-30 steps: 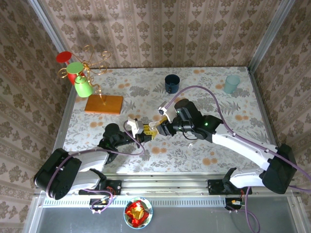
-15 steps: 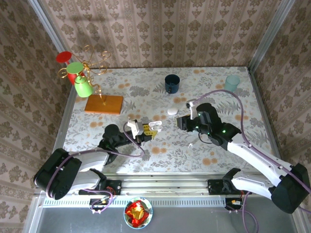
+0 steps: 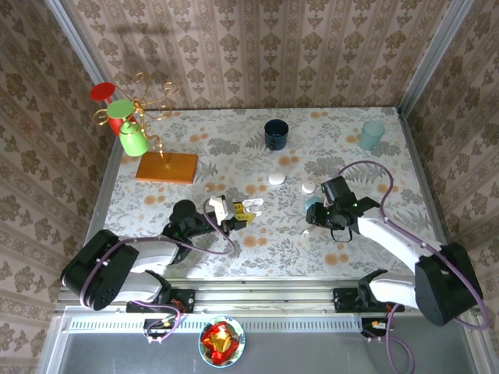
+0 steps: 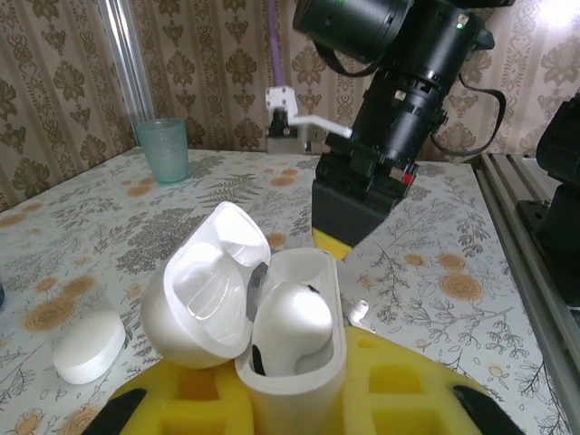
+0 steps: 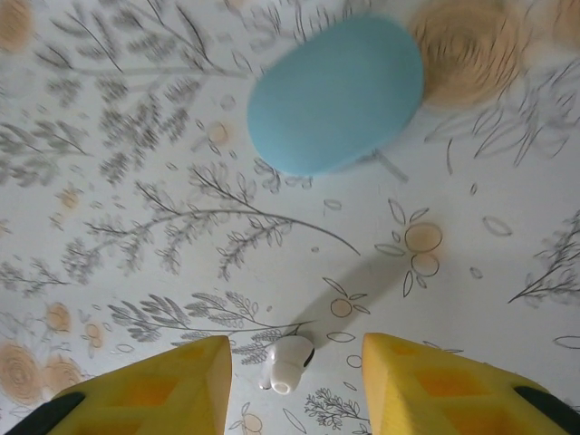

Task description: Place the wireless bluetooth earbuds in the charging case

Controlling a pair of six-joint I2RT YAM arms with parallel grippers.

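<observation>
My left gripper (image 3: 234, 215) is shut on the white charging case (image 4: 292, 372), which stands upright between its yellow pads with the lid (image 4: 204, 290) swung open to the left. One white earbud (image 4: 290, 317) sits in the case's well. A second white earbud (image 5: 288, 362) lies on the tablecloth, squarely between the yellow fingers of my right gripper (image 5: 294, 385), which hangs open above it without touching it. In the top view that earbud (image 3: 306, 231) lies right of the case (image 3: 248, 209), under my right gripper (image 3: 312, 222).
A light blue pebble case (image 5: 335, 95) lies just beyond the loose earbud. A shut white case (image 3: 277, 178) lies further back. A dark mug (image 3: 274, 134), a teal cup (image 3: 372, 134) and a mug tree on a wooden base (image 3: 167, 167) stand at the back.
My right gripper has drawn away from the held case, moved right and come down over the loose earbud, its jaws a little wider. The left gripper and case have stayed put.
</observation>
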